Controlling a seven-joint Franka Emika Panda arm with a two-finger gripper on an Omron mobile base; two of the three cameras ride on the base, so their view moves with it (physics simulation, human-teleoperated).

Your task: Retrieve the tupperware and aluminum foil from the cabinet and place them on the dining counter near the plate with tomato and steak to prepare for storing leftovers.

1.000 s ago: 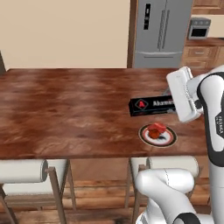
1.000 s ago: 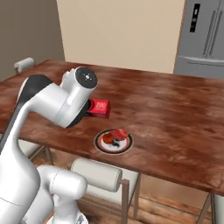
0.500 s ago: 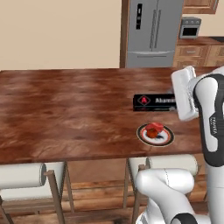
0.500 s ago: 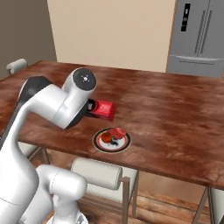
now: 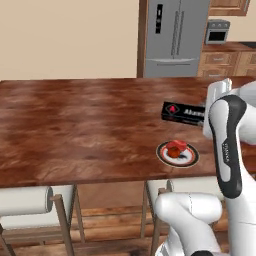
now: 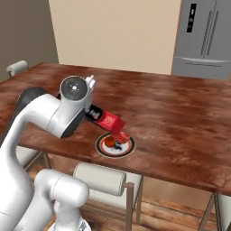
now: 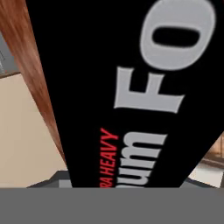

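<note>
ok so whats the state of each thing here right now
foil box: level, just above the table, held close against the claw
plate: flat on the table, holding food
tomato: on the plate
table: bare apart from the plate
fridge: doors shut

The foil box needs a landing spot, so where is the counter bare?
The dining counter is bare left of the plate and behind it toward the far edge. It is crowded around the plate, where the aluminum foil hangs close by.
</note>
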